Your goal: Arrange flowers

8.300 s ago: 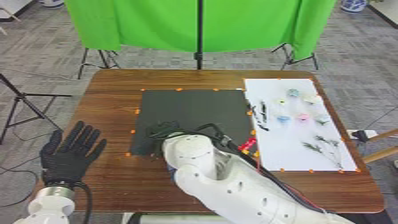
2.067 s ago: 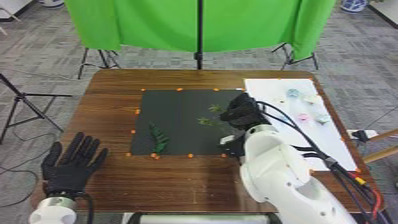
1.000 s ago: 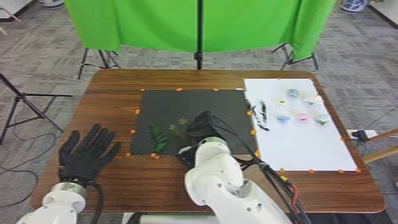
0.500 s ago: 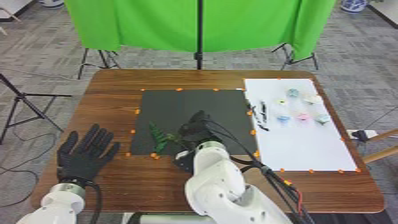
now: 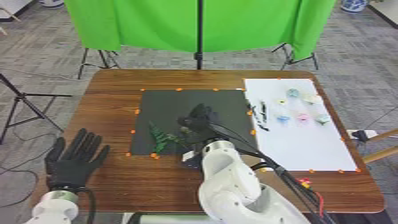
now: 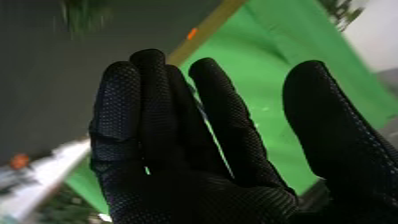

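Six small flowers (image 5: 303, 118) lay loosely grouped on the white sheet (image 5: 302, 150) to the right, and I could see green sprigs (image 5: 160, 144) on the near-left part of the black mat (image 5: 178, 100). I had the right hand (image 5: 199, 121) over the mat near them, fingers straight, thumb apart. The left hand (image 5: 71, 167), fingers spread, was at the tabletop's (image 5: 107, 100) left side.

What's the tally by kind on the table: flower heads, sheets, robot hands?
Flower heads: 6, three farther off and three nearer
Sheets: 2, black sheet and white sheet
Robot hands: 2, left hand and right hand
Total: 10
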Motion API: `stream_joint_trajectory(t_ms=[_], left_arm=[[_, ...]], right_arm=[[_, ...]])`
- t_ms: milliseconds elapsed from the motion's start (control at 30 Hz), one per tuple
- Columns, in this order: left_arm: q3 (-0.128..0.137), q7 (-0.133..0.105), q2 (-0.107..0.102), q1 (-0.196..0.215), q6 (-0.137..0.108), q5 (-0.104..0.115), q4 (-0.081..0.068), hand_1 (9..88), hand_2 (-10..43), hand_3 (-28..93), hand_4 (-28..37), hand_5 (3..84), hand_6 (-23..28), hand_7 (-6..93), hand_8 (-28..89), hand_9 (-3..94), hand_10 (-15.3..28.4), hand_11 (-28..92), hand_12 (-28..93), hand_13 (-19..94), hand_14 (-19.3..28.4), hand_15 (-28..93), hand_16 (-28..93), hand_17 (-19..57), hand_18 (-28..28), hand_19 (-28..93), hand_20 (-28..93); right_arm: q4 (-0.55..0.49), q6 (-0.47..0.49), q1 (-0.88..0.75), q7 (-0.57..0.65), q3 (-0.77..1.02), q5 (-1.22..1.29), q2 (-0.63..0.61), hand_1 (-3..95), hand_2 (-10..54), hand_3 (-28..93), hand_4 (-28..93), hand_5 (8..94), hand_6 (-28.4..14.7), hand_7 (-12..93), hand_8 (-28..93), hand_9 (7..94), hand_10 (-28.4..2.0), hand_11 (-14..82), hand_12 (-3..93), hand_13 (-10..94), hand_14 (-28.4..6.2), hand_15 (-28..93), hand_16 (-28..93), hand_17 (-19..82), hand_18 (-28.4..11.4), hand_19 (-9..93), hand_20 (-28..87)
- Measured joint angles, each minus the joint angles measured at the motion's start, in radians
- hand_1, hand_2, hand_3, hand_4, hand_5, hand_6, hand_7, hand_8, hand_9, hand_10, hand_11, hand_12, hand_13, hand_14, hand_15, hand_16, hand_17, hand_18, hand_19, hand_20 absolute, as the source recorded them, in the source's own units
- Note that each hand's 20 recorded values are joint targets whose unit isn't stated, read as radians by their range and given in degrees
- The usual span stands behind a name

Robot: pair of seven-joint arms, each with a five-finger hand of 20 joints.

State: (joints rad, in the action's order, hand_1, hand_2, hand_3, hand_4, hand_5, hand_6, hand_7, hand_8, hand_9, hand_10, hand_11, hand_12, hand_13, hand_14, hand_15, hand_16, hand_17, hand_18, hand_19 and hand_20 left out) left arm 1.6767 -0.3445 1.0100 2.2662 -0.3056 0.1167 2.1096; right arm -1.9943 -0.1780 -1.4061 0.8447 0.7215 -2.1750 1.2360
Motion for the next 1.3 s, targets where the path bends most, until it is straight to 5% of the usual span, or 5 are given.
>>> stream_joint_trajectory(t_ms=[267, 667, 1300], left_arm=[[0.022, -0.015, 0.017, 0.037, 0.006, 0.001, 0.014, 24.4, 12.4, 77, -28.3, 42.6, 7.1, 16.9, -10, 37.4, 14.6, 26, 12, 29, 14.7, 44, -5, -6.1, 14.7, 39, 19], [0.021, -0.01, 0.02, 0.03, 0.004, -0.001, 0.012, 24.9, 12.8, 76, -28.3, 42.9, 7.2, 17.3, -10, 37.7, 14.5, 27, 12, 29, 14.9, 45, -6, -6.0, 14.6, 39, 19], [0.013, 0.017, 0.021, 0.014, 0.001, -0.002, 0.008, 24.6, 12.9, 77, -28.3, 43.0, 7.0, 17.7, -10, 37.8, 14.4, 27, 12, 29, 14.7, 45, -6, -6.0, 14.5, 39, 19]], right_arm=[[-0.13, 0.423, -0.094, -0.132, 0.226, 0.165, -0.101, 30.9, 11.8, 69, -18, 74.8, -6.8, 26, -8, 70.7, -22.5, 26.5, 23.5, 52, -22.2, 63, 20, 25, -28.4, 83, 22], [-0.112, 0.648, -0.104, -0.179, 0.169, 0.11, -0.071, 32.1, 13.6, 67, -17, 81.1, -5.2, 21, -8, 74.8, -20.7, 21.6, 22.2, 55, -20.4, 58, 22, 26, -28.3, 80, 27], [-0.045, 0.596, -0.107, -0.197, 0.126, 0.066, -0.022, 31.1, 13.4, 68, -18, 72.9, -6.8, 14, -9, 67.1, -21.2, 15.5, 18.4, 53, -19.9, 57, 21, 26, -27.8, 79, 28]])
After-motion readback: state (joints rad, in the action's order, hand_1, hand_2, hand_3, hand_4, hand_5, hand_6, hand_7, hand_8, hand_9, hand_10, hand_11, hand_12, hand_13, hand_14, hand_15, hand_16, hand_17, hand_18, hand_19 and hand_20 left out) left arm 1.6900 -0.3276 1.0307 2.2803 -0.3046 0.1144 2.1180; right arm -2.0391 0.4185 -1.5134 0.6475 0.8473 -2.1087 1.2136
